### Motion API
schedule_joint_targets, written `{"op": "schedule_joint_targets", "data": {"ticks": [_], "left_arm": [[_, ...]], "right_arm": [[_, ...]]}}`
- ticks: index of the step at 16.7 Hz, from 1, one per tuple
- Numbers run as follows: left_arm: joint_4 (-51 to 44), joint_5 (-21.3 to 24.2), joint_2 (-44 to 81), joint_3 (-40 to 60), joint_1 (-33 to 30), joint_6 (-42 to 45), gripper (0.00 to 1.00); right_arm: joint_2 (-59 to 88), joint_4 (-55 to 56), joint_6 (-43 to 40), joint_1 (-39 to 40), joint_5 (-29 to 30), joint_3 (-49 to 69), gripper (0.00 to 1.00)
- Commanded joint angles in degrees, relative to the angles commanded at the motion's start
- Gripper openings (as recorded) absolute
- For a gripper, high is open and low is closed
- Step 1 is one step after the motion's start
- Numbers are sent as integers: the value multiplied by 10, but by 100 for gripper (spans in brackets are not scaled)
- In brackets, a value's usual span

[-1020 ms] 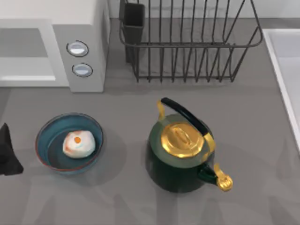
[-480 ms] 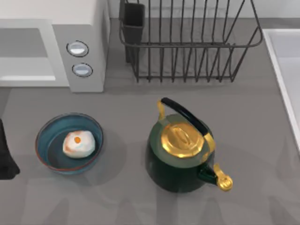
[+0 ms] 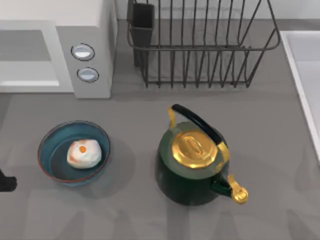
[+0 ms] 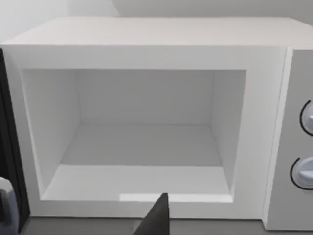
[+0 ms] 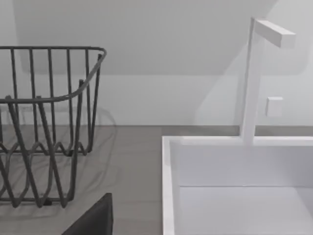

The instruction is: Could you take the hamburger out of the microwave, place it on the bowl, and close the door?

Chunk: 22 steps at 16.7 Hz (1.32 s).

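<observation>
The hamburger (image 3: 83, 153), a pale lump with an orange spot, lies inside the blue bowl (image 3: 50, 140) at the front left of the table. Behind it stands the microwave (image 3: 92, 30), whose cavity (image 4: 142, 142) is open with nothing inside. Its door (image 4: 7, 122) is swung open at the cavity's side, seen edge-on, with the pale handle (image 4: 6, 203) low on it. A dark part of my left gripper (image 3: 4, 183) peeks in at the table's left edge, left of the bowl and apart from it. My right gripper (image 5: 93, 219) is a dark tip facing the sink.
A dark green and gold kettle (image 3: 195, 162) stands right of the bowl. The wire dish rack (image 3: 200, 45) fills the back middle. A white sink (image 5: 234, 196) with a tap (image 5: 252, 73) lies along the right edge. Two knobs (image 3: 83, 51) face forward.
My left arm has drawn back leftward and down, so that only a sliver of it stays at the top view's left edge. The hamburger and the bowl have not moved.
</observation>
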Motion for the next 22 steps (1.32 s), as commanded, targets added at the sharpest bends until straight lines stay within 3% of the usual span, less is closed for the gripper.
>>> {"op": "schedule_joint_targets", "data": {"ticks": [6,16,18,22], "left_arm": [[0,0,0,0,0,0,2],[2,2,2,0,2,0,0],[22,24,21,-2,24,0,0],[89,113,83,-7,113,1,0]], "right_arm": [[0,0,0,0,0,0,100],[0,0,0,0,0,0,100],[0,0,0,0,0,0,100],[0,0,0,0,0,0,100]]}}
